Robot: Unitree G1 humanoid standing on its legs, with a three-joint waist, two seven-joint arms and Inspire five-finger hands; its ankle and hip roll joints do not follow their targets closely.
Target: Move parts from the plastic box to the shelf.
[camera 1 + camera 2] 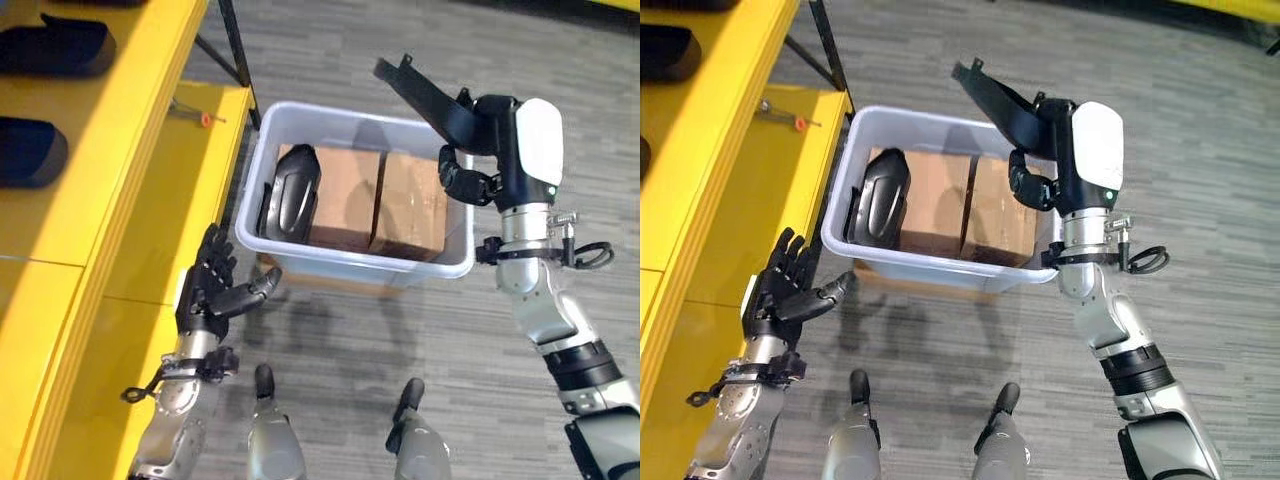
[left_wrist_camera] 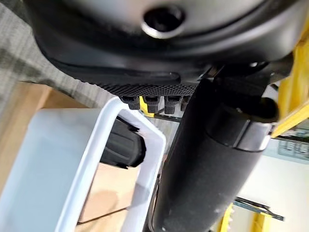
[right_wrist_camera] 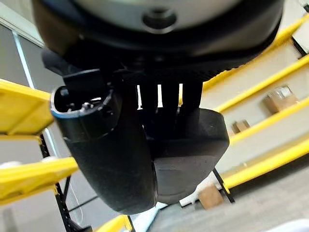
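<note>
My right hand (image 3: 159,63) has its fingers (image 3: 169,96) curled down over a dark plastic part (image 3: 140,159), with my thumb (image 3: 84,108) pressed against its side, and the part hangs in my grip clear of anything below it. Past it I see yellow shelf beams (image 3: 260,92), some carrying small cardboard boxes (image 3: 277,99), and a grey floor (image 3: 251,212).

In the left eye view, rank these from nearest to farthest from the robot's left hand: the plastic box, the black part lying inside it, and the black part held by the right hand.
1. Plastic box: its near corner sits just beside the left hand.
2. Black part in the box: at the box's left end, past that wall.
3. Held black part: raised over the box's far right corner, fingers of the right hand curled round it.
</note>
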